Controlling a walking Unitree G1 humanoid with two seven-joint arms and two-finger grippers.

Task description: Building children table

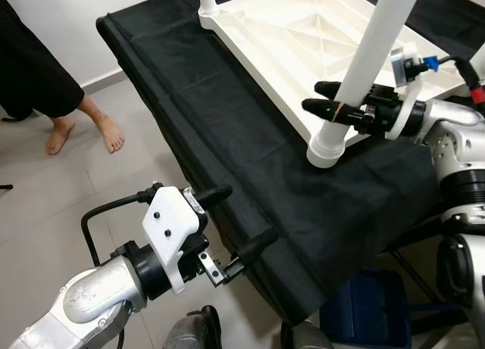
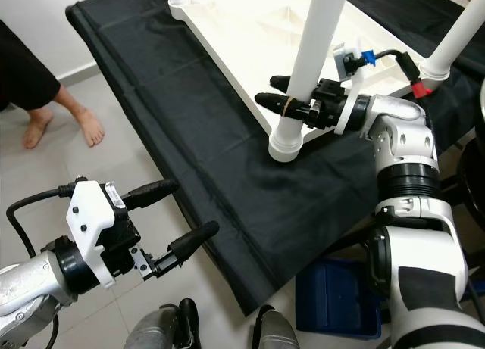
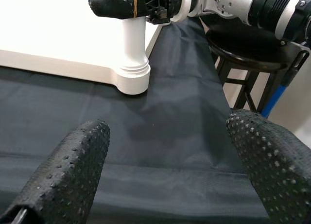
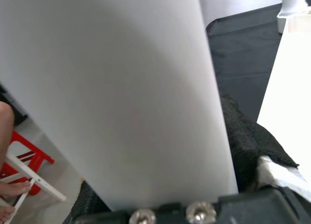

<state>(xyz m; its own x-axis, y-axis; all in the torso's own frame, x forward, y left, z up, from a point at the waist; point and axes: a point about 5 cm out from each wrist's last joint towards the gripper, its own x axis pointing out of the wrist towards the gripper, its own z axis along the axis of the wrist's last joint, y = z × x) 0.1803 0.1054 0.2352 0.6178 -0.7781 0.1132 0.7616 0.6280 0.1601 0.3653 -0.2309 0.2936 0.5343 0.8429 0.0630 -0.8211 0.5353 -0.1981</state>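
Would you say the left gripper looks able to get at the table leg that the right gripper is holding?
Probably yes: the left gripper is open, facing the table leg across bare black cloth.

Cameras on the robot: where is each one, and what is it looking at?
Left eye view: on the head, looking down at the upturned white table on the black cloth; both arms show.
Right eye view: beside it, same scene.
Left wrist view: on the left arm, looking past the open left gripper toward the table leg.
Right wrist view: on the right arm, pressed close to that leg.
Shared: the right gripper clasping the leg.
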